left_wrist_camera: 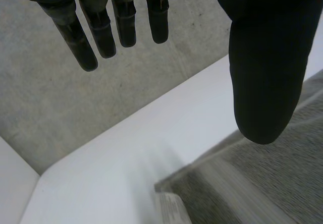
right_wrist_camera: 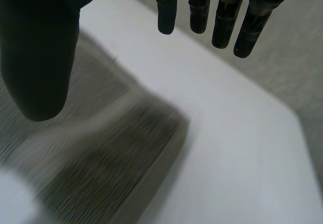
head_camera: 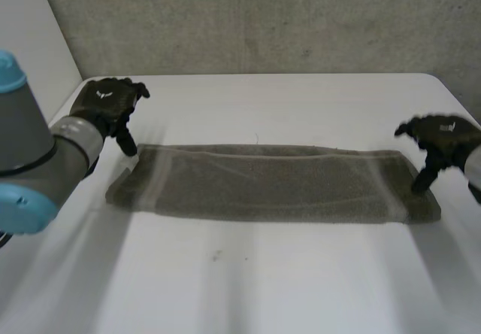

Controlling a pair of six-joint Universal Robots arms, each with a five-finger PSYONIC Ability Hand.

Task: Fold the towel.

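Note:
A dark grey towel [head_camera: 270, 183] lies folded into a long strip across the middle of the white table [head_camera: 248, 281]. My left hand [head_camera: 109, 104] hovers above its far left corner, fingers straight and spread from the thumb, holding nothing. In the left wrist view the fingers [left_wrist_camera: 103, 30] and thumb [left_wrist_camera: 265, 67] hang over the towel's corner [left_wrist_camera: 252, 183] and its white label [left_wrist_camera: 171, 209]. My right hand [head_camera: 440, 142] stands over the towel's right end, open and empty. The right wrist view has its fingers [right_wrist_camera: 217, 14] and thumb [right_wrist_camera: 38, 57] above the towel's end [right_wrist_camera: 116, 153].
A grey concrete wall [head_camera: 263, 18] rises behind the table's far edge. The table's left edge and a pale side wall [head_camera: 30, 40] lie beside my left arm [head_camera: 30, 161]. Bare tabletop stretches in front of the towel.

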